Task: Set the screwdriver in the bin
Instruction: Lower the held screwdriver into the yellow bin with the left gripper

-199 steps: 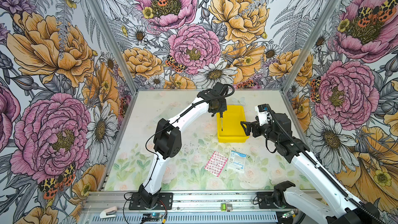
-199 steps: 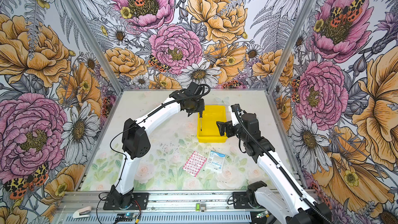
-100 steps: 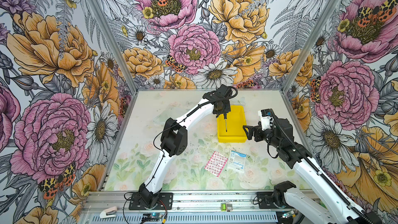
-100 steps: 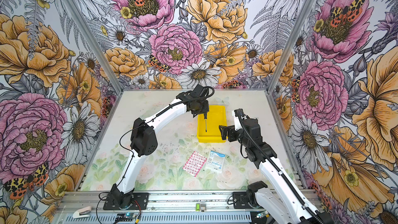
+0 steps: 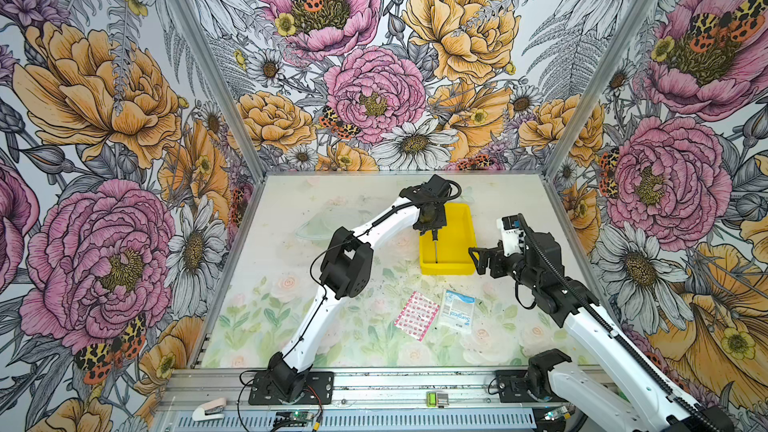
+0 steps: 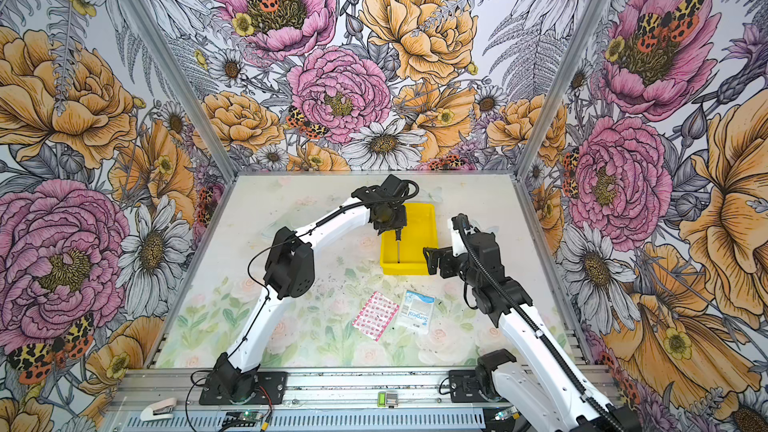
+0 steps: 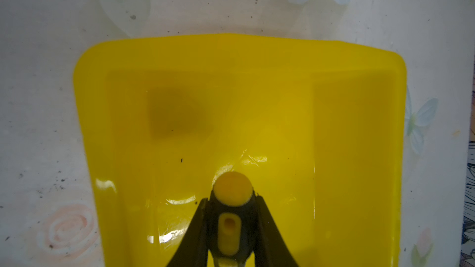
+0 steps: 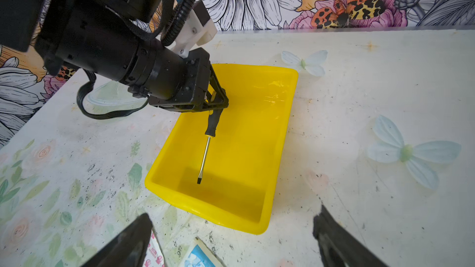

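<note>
I count two flat packets at the lower centre in both top views: a pink-patterned packet [image 5: 417,315] beside a white-blue packet [image 5: 457,310]. Beyond them my right gripper [image 5: 476,259] has its fingers spread wide, just beside the one yellow bin [image 5: 457,243]. Farther back, my left gripper [image 5: 432,224] is clamped on the handle of the one screwdriver [image 8: 205,155], whose shaft hangs tip-down inside the bin. I cannot tell whether the tip touches the floor.

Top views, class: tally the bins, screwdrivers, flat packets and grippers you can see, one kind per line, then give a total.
Bin: 1
Screwdriver: 1
Flat packets: 2 (pink-patterned packet, white-and-blue packet)
Grippers: 2 (left gripper, right gripper)
Total: 6
</note>
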